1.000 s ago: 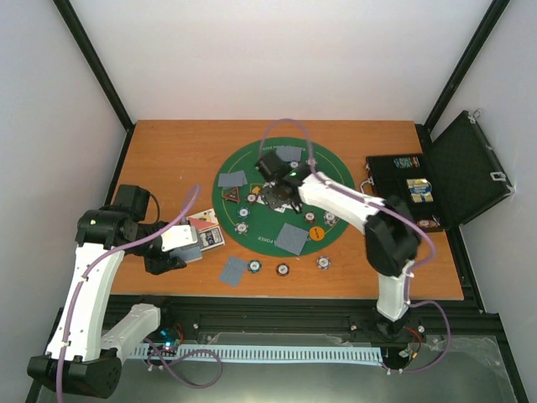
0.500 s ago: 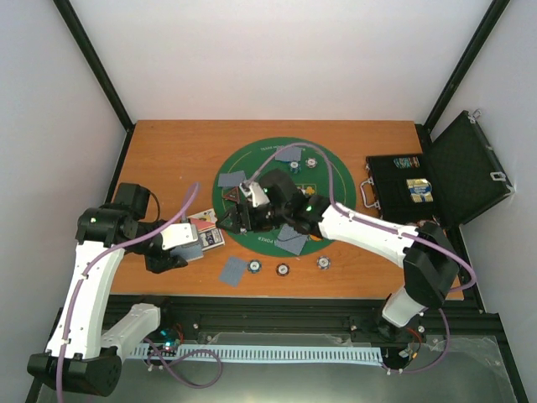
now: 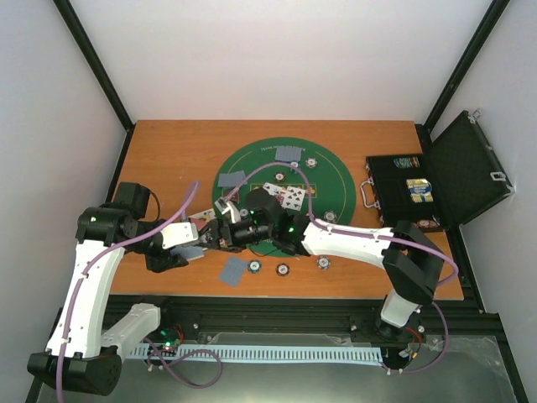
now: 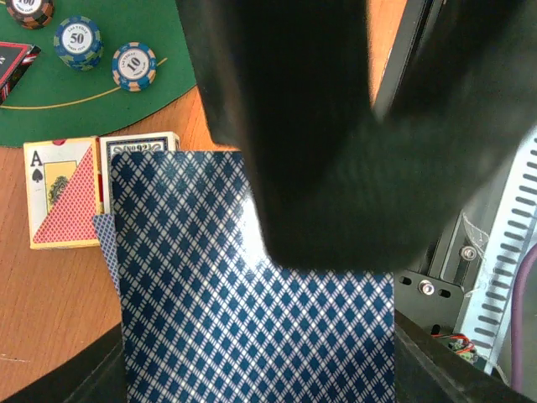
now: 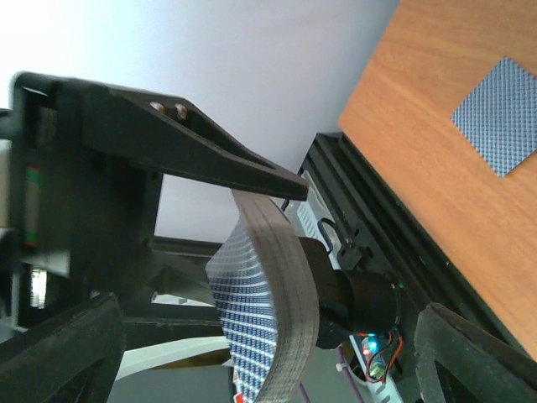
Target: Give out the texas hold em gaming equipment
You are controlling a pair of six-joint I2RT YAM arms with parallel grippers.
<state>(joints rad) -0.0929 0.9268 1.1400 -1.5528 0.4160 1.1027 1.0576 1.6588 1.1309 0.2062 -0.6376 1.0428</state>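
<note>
I find my left gripper clamped on a stack of blue diamond-backed playing cards, held over the orange wooden table just left of the round green felt mat. My right gripper reaches across to it. Its jaws stand wide apart on either side of the stack's end, and I see no contact. A single grey-blue card and a striped-edge chip lie near the table's front edge.

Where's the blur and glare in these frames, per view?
Left wrist: a dark out-of-focus mass close to the lens blocks the upper middle; a glare patch washes out part of the card deck beside it; the chips are sharp. Right wrist: the wall is blown out white, the near fingers are soft, the bent deck's edge is crisp. Top external: even light, no glare, mildly soft.
</note>
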